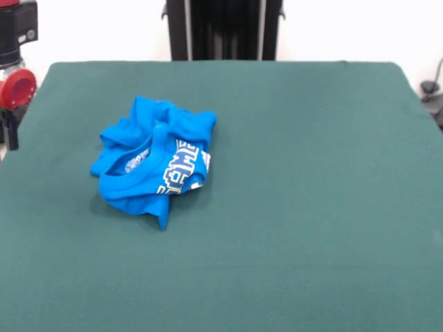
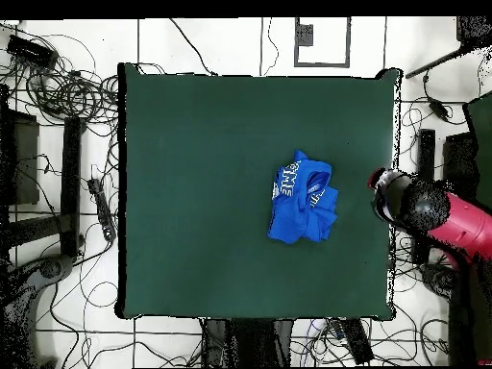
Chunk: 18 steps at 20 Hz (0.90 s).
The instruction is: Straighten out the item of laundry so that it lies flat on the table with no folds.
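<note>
The bright blue T-shirt (image 1: 154, 160) lies crumpled in a bunched heap on the dark green table (image 1: 311, 207), left of centre in the front view. Part of its white lettering shows on a fold. In the overhead view the shirt (image 2: 303, 202) lies right of centre on the table (image 2: 192, 192), near its right edge. The red and black arm is drawn back past that edge. My gripper (image 1: 10, 128) hangs beside the table's left edge in the front view, apart from the shirt. I cannot tell whether it is open or shut. The arm's end (image 2: 423, 207) shows in the overhead view.
The robot's black pedestal (image 1: 223, 31) stands behind the table's far edge. Many cables (image 2: 77, 96) and black stands (image 2: 72, 183) lie on the floor around the table. The green cloth around the shirt is bare.
</note>
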Each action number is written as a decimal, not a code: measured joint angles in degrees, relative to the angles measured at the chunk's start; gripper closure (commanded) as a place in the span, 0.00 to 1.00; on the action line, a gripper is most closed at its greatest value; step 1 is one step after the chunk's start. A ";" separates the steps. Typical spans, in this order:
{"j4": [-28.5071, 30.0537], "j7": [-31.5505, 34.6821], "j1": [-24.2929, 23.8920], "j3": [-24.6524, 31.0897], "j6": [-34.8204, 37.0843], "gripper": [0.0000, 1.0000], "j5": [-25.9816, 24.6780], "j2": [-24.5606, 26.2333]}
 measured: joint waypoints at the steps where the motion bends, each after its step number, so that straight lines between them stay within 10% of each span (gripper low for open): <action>1: -0.04 0.00 0.32 0.01 0.00 0.00 0.15 0.00; 18: -2.41 0.00 6.89 -0.40 0.00 0.00 4.54 2.58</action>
